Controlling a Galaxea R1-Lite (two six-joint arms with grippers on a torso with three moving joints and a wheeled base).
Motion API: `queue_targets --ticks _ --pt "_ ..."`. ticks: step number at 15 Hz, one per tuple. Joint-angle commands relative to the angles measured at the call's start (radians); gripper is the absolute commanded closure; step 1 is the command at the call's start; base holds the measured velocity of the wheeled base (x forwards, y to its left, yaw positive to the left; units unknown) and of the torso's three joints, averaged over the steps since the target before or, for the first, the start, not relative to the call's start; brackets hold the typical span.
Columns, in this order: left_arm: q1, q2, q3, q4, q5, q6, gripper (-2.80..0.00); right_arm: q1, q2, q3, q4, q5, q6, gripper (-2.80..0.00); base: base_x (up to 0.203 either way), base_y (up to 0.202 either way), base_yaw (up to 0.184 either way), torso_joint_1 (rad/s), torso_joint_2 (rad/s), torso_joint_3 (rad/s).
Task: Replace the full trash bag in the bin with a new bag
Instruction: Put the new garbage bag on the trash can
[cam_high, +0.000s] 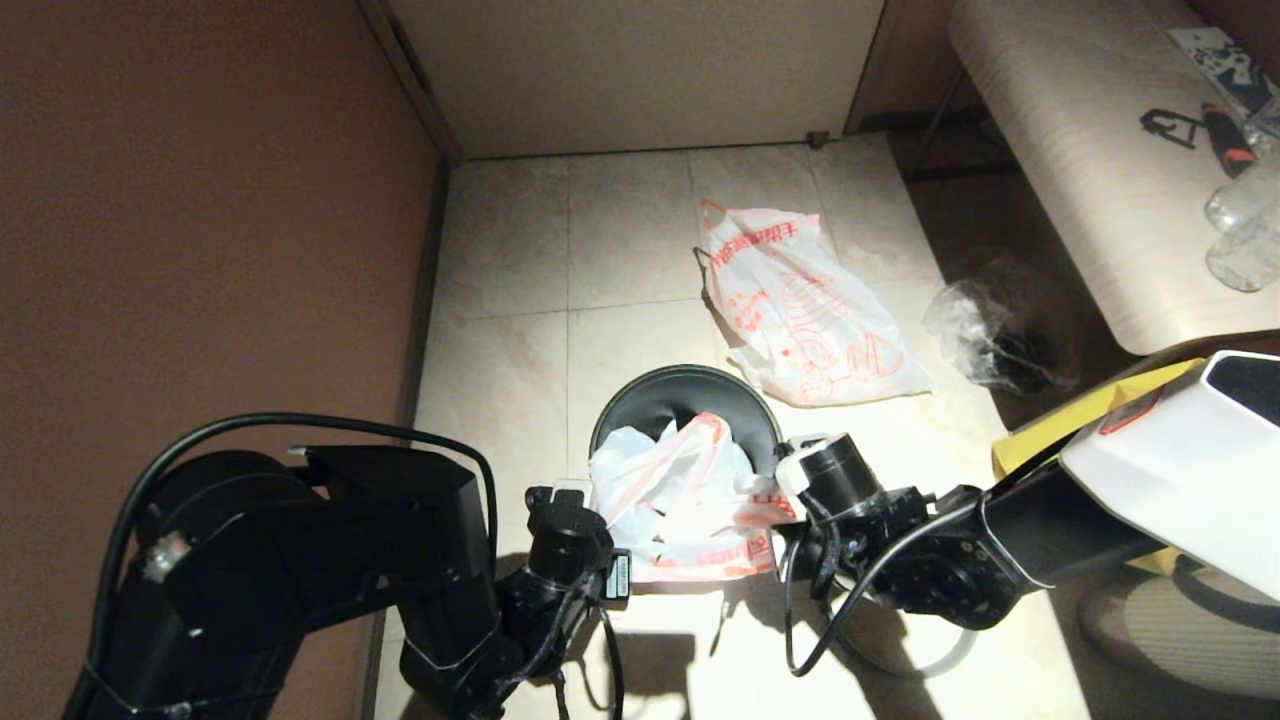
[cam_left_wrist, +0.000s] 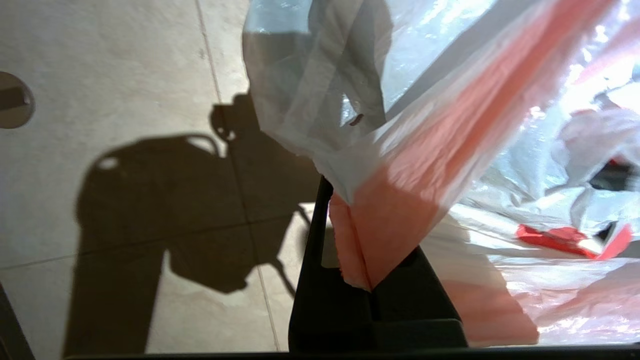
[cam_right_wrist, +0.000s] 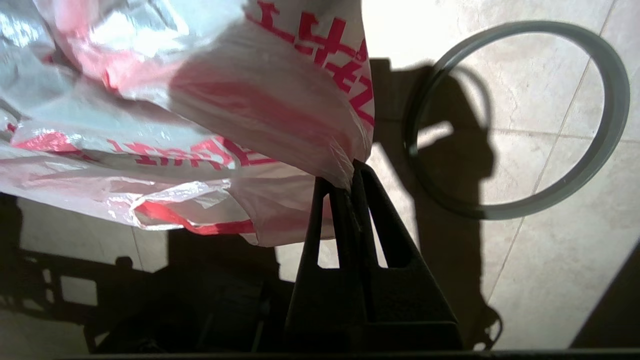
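While I look down from my head camera, I see the bin (cam_high: 640, 400) standing on the tiled floor between my two arms. The new bag (cam_high: 680, 505) hangs over its near side, partly inside the opening. My left gripper (cam_high: 585, 500) is at the bag's left edge and my right gripper (cam_high: 795, 475) is at its right edge. The full trash bag (cam_high: 800, 320) lies flat on the floor behind the bin, apart from it. A small clear bag (cam_high: 985, 330) lies more to the right, near a pale bench (cam_high: 1090, 180).

From my left wrist camera, my left gripper (cam_left_wrist: 357, 282) is clenched on the red-orange handle edge of the new bag (cam_left_wrist: 400, 150), and the film spreads away from it.

From my right wrist camera, my right gripper (cam_right_wrist: 347, 175) is pressed together on a pinch of the new bag (cam_right_wrist: 225, 110). A grey hoop (cam_right_wrist: 607, 145) lies on the floor beside it.
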Motion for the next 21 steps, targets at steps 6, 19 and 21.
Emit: queue_targets --ticks 6,19,21 --pt "0.005 0.03 -0.005 0.005 -0.059 0.028 0.0 0.001 0.074 0.022 -0.052 -0.014 0.035 0.0 0.0 0.0 0.0 0.0 0.0 0.0" --pt "0.001 -0.162 0.138 0.005 -0.061 0.024 -2.8 -0.012 0.129 -0.034 -0.122 -0.04 -0.002 0.0 0.0 0.0 0.0 0.0 0.0 0.0" --pt "0.011 -0.238 0.215 0.004 -0.061 0.022 -2.8 -0.012 0.132 -0.034 -0.124 -0.04 -0.001 0.0 0.0 0.0 0.0 0.0 0.0 0.0"
